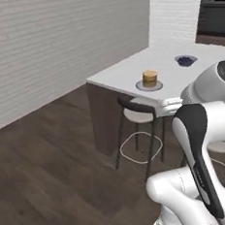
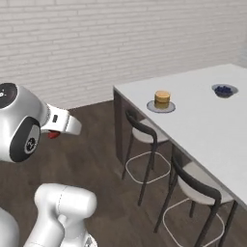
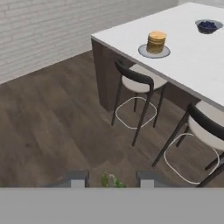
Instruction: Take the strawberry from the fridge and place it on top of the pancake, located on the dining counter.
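Strawberry [image 2: 53, 135] sits in your hand [image 3: 112, 180]: in the right base view a small dark-red shape shows just under the white hand, and in the hand view a bit of green leaf peeks between the two dark fingertips [image 3: 78, 178], which close on it. Your hand hangs above the dark wood floor [image 3: 52, 127], well apart from the worktop.

Ahead of you stands the dining counter [image 2: 202, 111], a white flat worktop on a dark brown base. Near its closest corner the pancake [image 3: 156, 41], a tan-golden round stack, rests on a pale grey plate [image 3: 144, 51]. Farther along the worktop is a grey bowl of blue berries [image 3: 207, 26], well apart from the plate.

Two dark-backed stools with pale seats stand along the near side of the worktop; one stool [image 3: 139, 83] is just below the pancake's corner, the other stool [image 3: 208, 127] farther right in the hand view. A white brick wall [image 2: 96, 43] runs behind the worktop.
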Controlling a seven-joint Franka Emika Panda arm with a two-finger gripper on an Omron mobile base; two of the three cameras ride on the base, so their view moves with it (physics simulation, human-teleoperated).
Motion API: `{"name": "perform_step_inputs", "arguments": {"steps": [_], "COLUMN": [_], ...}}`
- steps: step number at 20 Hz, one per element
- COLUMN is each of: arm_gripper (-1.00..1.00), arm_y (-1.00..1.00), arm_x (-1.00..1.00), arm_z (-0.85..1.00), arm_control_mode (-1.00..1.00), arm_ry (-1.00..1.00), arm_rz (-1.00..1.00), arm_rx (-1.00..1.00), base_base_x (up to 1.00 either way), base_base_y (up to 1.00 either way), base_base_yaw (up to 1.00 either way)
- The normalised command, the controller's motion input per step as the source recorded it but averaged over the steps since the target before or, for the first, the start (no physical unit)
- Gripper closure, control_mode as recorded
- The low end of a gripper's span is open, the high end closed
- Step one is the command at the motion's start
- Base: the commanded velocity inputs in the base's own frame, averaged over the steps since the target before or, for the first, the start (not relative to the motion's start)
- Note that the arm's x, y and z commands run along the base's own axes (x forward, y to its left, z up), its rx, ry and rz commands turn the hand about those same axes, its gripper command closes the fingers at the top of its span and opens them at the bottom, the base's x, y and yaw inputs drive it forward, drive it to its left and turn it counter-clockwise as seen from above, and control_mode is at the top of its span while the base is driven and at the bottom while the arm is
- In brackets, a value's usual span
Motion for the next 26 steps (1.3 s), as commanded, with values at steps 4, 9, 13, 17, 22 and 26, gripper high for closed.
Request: {"name": "perform_step_inputs", "arguments": {"steps": [4, 9, 13, 17, 22, 26], "arm_gripper": [1.00, 1.00, 1.00, 1.00, 1.00, 1.00], "arm_y": [0.00, 0.00, 0.00, 0.00, 0.00, 0.00], "arm_x": [0.00, 0.00, 0.00, 0.00, 0.00, 0.00], "arm_z": [0.00, 0.00, 0.00, 0.00, 0.00, 0.00], "arm_control_mode": [1.00, 1.00, 1.00, 1.00, 1.00, 1.00], "arm_ry": [0.00, 0.00, 0.00, 0.00, 0.00, 0.00], "arm_rz": [0.00, 0.00, 0.00, 0.00, 0.00, 0.00], "arm_rx": [0.00, 0.00, 0.00, 0.00, 0.00, 0.00], "base_base_x": [1.00, 0.78, 0.61, 0.62, 0.48, 0.27], "base_base_y": [0.80, 0.64, 0.53, 0.55, 0.74, 0.83], "base_base_yaw": [-0.57, -0.69, -0.75, -0.74, -0.63, -0.37]}}
